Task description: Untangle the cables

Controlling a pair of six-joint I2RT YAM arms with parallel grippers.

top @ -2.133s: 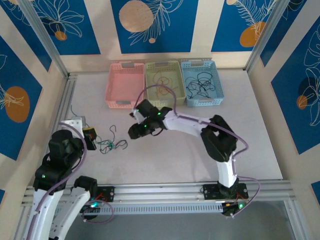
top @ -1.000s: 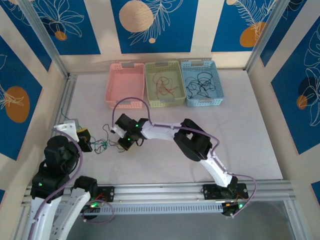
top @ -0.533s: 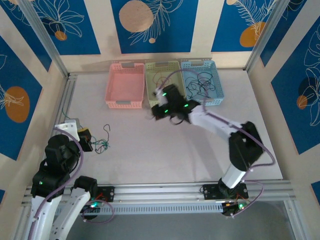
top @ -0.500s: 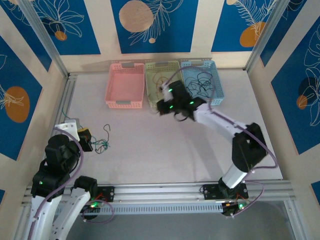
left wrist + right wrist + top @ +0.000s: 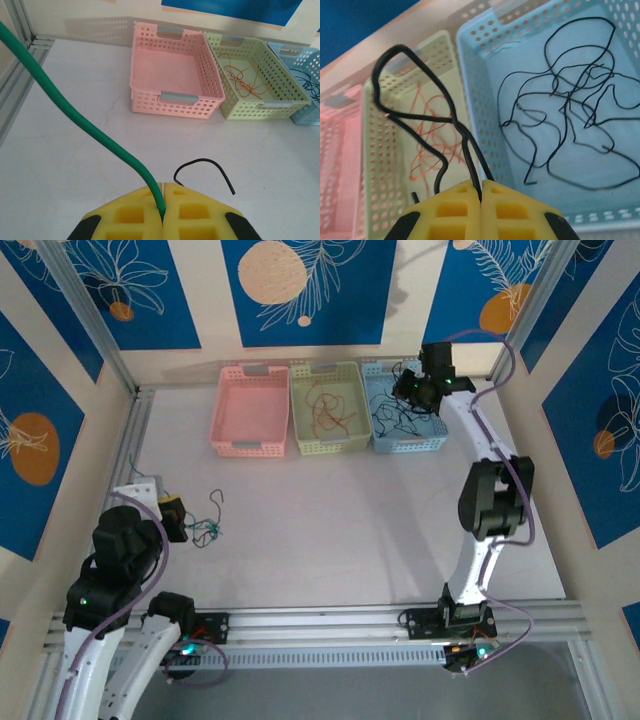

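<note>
Now the right pincer (image 5: 481, 192) is clamped on a black cable (image 5: 415, 117), its loop pointing away, above the blue basket's (image 5: 472, 90) left wall; the left pincer (image 5: 163, 192) grips a green cable (image 5: 75, 117).

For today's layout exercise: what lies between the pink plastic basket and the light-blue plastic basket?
A pale-green perforated plastic basket holding thin orange-red cables, seen in the top external view.

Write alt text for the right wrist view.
The right gripper is shut on a looped black cable, held up above the baskets. Below it, a blue basket holds a tangle of black cables, a green basket holds orange-red cables, and a pink basket shows at the left edge.
</note>
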